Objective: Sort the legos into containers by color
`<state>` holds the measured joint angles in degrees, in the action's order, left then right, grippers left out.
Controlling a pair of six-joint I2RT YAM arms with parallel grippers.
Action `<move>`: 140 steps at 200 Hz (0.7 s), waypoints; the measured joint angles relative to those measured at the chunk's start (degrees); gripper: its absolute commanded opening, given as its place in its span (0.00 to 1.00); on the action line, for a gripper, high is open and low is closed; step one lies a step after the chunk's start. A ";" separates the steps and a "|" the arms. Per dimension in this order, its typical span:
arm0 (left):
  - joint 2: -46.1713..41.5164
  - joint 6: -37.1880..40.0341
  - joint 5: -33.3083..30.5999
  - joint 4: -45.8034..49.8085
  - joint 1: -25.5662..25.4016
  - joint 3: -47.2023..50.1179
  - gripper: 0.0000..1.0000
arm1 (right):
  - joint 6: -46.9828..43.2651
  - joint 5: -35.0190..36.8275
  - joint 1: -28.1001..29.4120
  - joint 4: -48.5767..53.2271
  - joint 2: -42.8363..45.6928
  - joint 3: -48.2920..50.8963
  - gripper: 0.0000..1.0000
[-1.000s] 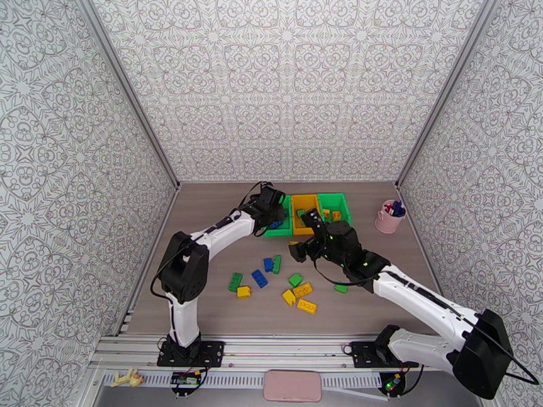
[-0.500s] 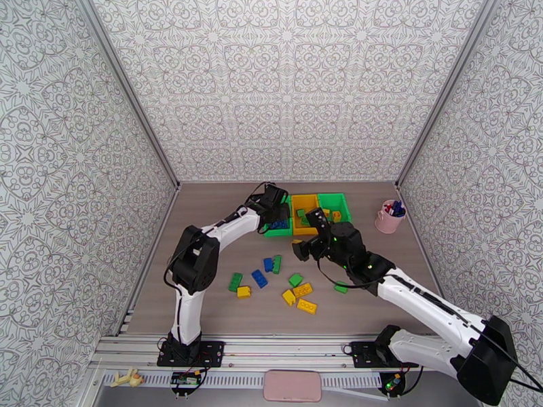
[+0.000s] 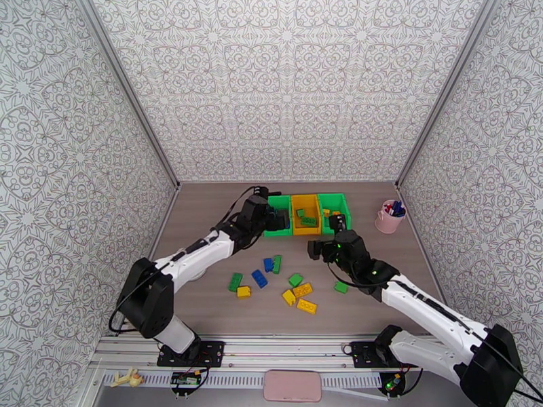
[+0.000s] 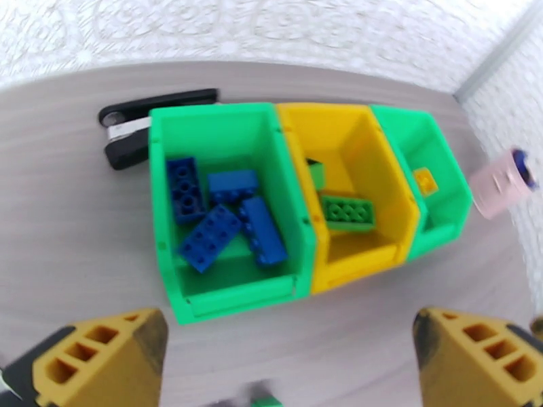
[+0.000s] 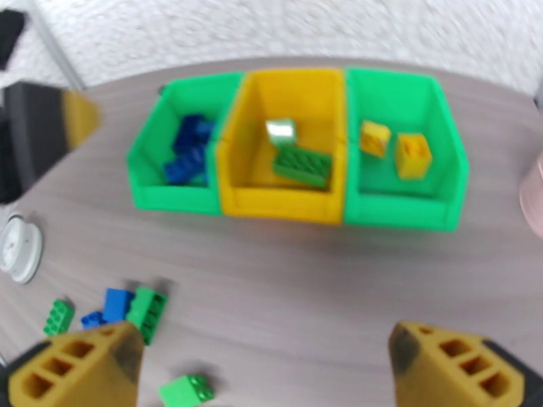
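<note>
Your desk (image 3: 197, 210) is gray-brown wood, and the walls (image 3: 285, 83) around it have swirly patterns. Your left gripper (image 4: 285, 328) and right gripper (image 5: 265, 342) are both released, holding nothing

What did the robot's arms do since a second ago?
The left pincer opened at the left green bin, apparently letting a blue brick fall in, and its arm drew back toward the near left. The right pincer, open as before, shifted right, off the yellow bin. The bins and the loose bricks on the table stayed put.
</note>
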<state>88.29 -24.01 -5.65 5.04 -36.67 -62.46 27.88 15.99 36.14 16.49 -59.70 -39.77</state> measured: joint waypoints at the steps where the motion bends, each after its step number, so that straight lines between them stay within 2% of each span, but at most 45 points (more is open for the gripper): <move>1: -0.33 0.55 0.07 -0.28 -0.26 0.44 1.00 | 0.20 0.07 -0.04 0.15 0.09 0.11 0.99; 45: -7.91 14.38 5.75 -9.55 -6.75 12.61 1.00 | 11.19 1.38 -1.99 7.58 3.13 5.49 0.99; 83: -13.00 21.68 15.30 -17.35 -7.74 21.86 1.00 | 16.96 0.92 -2.49 12.50 0.13 7.26 0.98; 140: -15.50 30.99 26.80 -18.10 -9.01 24.06 1.00 | 20.76 -0.70 -2.51 13.55 -6.86 7.78 0.96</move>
<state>72.79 6.98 21.15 -13.06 -45.67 -38.39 48.64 15.29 33.63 30.04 -66.57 -31.99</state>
